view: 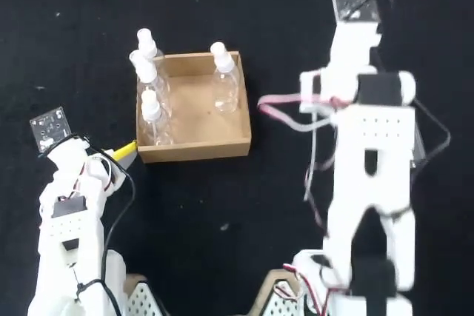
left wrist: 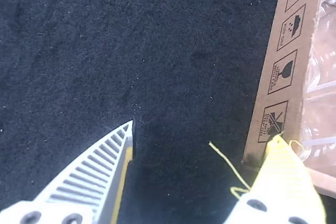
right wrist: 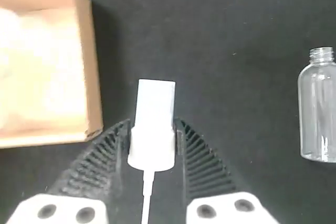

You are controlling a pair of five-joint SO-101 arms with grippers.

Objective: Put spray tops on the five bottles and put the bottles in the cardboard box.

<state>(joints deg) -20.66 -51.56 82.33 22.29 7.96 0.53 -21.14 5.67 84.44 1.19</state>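
While the right gripper [right wrist: 152, 124] is pinched snug on a white spray top [right wrist: 155, 103], the uncapped clear bottle [right wrist: 317, 114] sits off to one side of it, well apart from the fingers. The left gripper [left wrist: 202, 130] is spread wide, holding nothing, with one fingertip right at the cardboard box [left wrist: 281, 72] corner. Capped bottles [view: 224, 83] stand inside the box.

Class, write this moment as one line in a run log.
left end effector: open, empty, beside cardboard box | right end effector: shut on spray top | uncapped bottle on table | capped bottles in box
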